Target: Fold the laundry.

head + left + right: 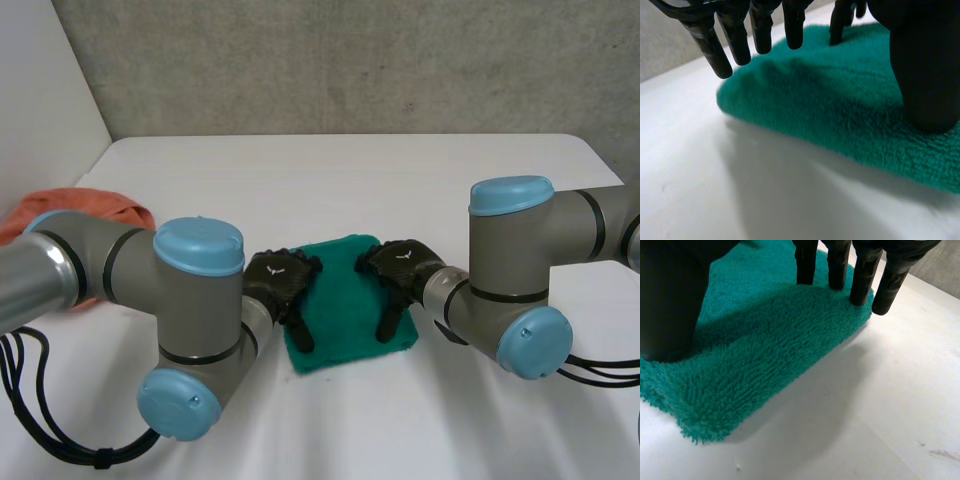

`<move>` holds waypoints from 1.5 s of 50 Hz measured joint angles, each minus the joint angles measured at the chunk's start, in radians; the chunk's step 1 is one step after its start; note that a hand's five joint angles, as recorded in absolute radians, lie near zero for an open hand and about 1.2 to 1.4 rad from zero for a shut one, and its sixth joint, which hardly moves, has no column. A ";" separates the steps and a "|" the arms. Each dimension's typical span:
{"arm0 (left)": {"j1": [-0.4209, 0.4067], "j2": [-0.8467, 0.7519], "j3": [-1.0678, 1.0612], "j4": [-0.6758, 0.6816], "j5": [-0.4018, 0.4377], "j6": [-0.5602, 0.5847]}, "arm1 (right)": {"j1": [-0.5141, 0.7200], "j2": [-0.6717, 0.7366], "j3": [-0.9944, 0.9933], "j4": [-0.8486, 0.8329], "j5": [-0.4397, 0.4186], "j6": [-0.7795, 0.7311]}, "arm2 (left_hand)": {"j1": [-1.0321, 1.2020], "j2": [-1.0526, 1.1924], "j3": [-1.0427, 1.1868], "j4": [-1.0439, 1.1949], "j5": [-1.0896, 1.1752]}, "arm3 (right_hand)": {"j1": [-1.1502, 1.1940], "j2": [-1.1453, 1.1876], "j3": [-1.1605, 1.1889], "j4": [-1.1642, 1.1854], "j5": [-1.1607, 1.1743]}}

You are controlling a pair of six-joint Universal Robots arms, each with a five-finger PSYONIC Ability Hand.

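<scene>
A folded green towel [345, 315] lay at the middle of the white table [350, 170]. The left hand [280, 282] sat on its 9 o'clock edge and the right hand [400, 268] on its 3 o'clock edge, both with fingers straight and spread, gripping nothing. An orange cloth [90, 208] lay well apart at 10 o'clock.

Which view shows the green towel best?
The head view: the whole towel shows there, outline and all, with the left robot hand and right robot hand on it. Each wrist view gives a close look at one edge and corner beneath its own hand's straight fingers.
</scene>
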 measured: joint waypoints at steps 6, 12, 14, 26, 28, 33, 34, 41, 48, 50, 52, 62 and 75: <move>0.008 -0.002 -0.001 -0.016 0.000 0.014 | -0.003 -0.015 0.013 0.001 0.003 -0.032 | 0.000 0.000 0.000 0.000 0.000 | -0.010 0.000 0.000 0.000 0.000; 0.013 0.030 0.001 -0.013 0.006 0.041 | -0.006 -0.070 0.051 -0.017 -0.004 -0.022 | 0.000 0.000 0.000 0.000 0.000 | -0.010 0.000 0.000 0.000 0.000; 0.014 0.067 0.002 -0.007 0.012 0.050 | -0.013 -0.125 0.095 -0.055 -0.002 -0.003 | 0.000 0.000 0.000 0.000 0.000 | -0.010 0.000 0.000 0.000 0.000; 0.021 0.311 0.010 0.065 0.144 0.057 | -0.118 -0.406 0.339 -0.233 0.069 0.191 | 0.000 0.000 0.000 0.000 0.000 | -0.010 0.000 0.000 0.000 0.000; 0.022 0.353 0.011 0.070 0.186 0.055 | -0.141 -0.435 0.380 -0.234 0.080 0.227 | 0.000 0.000 0.000 0.000 0.000 | -0.010 0.000 0.000 0.000 0.000; 0.023 0.409 0.011 0.070 0.241 0.051 | -0.173 -0.454 0.462 -0.211 0.083 0.263 | 0.000 0.000 0.000 0.000 0.000 | -0.010 0.000 0.000 0.000 0.000; 0.023 0.415 0.011 0.069 0.247 0.051 | -0.176 -0.454 0.479 -0.205 0.081 0.266 | 0.000 0.000 0.000 0.000 0.000 | -0.010 0.000 0.000 0.000 0.000; 0.021 0.417 0.002 0.060 0.249 0.049 | -0.174 -0.413 0.548 -0.217 0.061 0.274 | 0.000 0.000 0.000 0.000 0.000 | -0.010 0.000 0.000 0.000 0.000; 0.021 0.408 -0.005 0.057 0.244 0.037 | -0.166 -0.333 0.559 -0.271 0.023 0.321 | 0.000 0.000 0.000 0.000 0.000 | -0.010 0.000 0.000 0.000 0.000; 0.021 0.405 -0.007 0.057 0.244 0.029 | -0.159 -0.308 0.554 -0.287 0.010 0.337 | 0.000 0.000 0.000 0.000 0.000 | -0.010 0.000 0.000 0.000 0.000; 0.021 0.404 -0.009 0.057 0.244 0.025 | -0.149 -0.293 0.548 -0.301 0.002 0.345 | 0.000 0.000 0.000 0.000 0.000 | -0.010 0.001 0.001 0.000 0.000; 0.024 0.401 -0.015 0.058 0.242 0.017 | -0.090 -0.236 0.516 -0.359 0.007 0.357 | 0.000 0.000 0.000 0.000 0.000 | -0.006 0.042 0.045 0.015 0.024; 0.024 0.399 -0.022 0.060 0.242 0.017 | -0.077 -0.181 0.456 -0.361 0.029 0.426 | 0.000 0.000 0.000 0.000 0.000 | 0.087 0.112 0.123 0.103 0.086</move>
